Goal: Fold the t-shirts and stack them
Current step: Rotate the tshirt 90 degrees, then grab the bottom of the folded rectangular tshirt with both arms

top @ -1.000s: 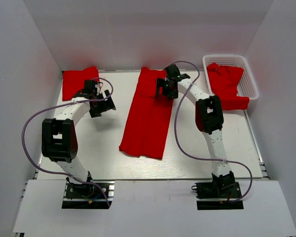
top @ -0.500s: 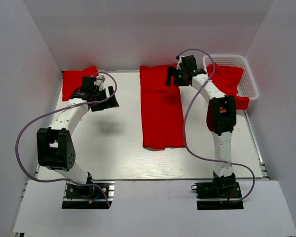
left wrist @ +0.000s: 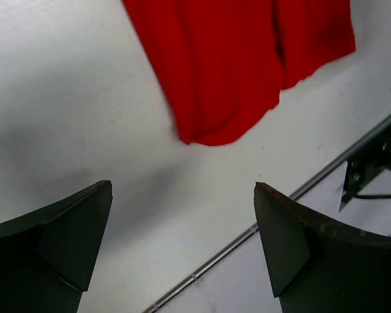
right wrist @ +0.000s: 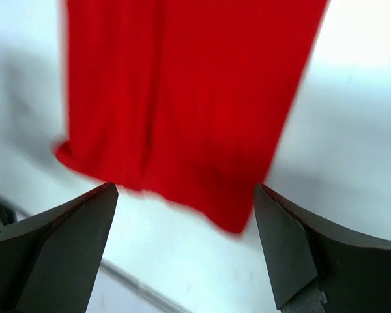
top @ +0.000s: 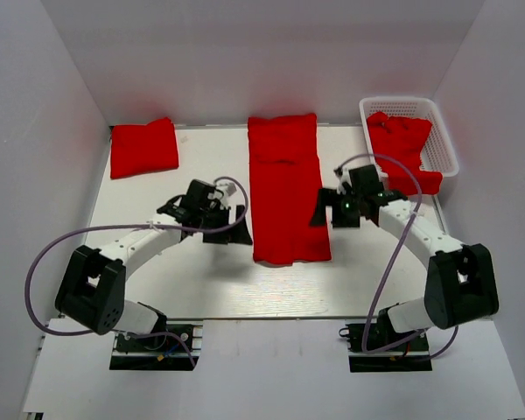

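Observation:
A red t-shirt (top: 285, 188) lies folded into a long strip down the middle of the table. Its near end shows in the left wrist view (left wrist: 234, 72) and in the right wrist view (right wrist: 182, 98). A folded red t-shirt (top: 143, 147) lies at the far left corner. Another red t-shirt (top: 401, 150) hangs crumpled out of the white basket (top: 437, 144). My left gripper (top: 232, 227) is open and empty, just left of the strip's near end. My right gripper (top: 325, 210) is open and empty, just right of the strip.
The white lattice basket stands at the far right corner. White walls close the table on three sides. A metal rail (left wrist: 247, 228) runs along the table's near edge. Purple cables loop from both arms.
The right gripper let go of the shirt's far end and came back to the near right of the strip. The left gripper moved from the far left toward the strip's near left. The strip lies straight.

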Action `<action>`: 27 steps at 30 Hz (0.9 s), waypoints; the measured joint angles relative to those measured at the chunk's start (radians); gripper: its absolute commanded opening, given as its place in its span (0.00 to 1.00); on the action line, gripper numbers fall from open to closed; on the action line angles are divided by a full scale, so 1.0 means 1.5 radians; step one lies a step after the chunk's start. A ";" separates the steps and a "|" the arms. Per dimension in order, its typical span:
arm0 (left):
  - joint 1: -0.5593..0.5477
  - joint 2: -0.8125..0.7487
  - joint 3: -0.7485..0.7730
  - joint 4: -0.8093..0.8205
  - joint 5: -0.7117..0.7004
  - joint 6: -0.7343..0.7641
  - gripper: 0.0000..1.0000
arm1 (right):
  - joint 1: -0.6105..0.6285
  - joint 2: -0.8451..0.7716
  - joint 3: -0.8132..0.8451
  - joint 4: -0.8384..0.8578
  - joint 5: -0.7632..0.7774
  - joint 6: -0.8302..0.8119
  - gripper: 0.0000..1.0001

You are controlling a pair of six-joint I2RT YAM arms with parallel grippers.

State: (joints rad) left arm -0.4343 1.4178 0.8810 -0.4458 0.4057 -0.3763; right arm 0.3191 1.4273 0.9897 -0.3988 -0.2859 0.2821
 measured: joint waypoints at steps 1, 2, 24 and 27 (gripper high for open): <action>-0.025 -0.010 -0.026 0.008 0.002 -0.011 1.00 | -0.001 -0.012 -0.043 -0.029 -0.010 0.003 0.90; -0.041 -0.016 -0.041 0.018 0.002 -0.023 1.00 | -0.001 -0.024 -0.075 -0.030 -0.015 0.005 0.90; -0.193 0.071 -0.109 0.203 -0.183 -0.128 0.60 | -0.004 -0.122 -0.303 0.107 -0.026 0.037 0.90; -0.207 0.090 -0.099 0.213 -0.195 -0.134 0.50 | -0.004 -0.110 -0.305 0.141 -0.033 0.042 0.86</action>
State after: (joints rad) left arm -0.7444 1.5520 0.7319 -0.1261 0.1135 -0.5777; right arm 0.3130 1.2625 0.5316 -0.1867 -0.3359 0.3450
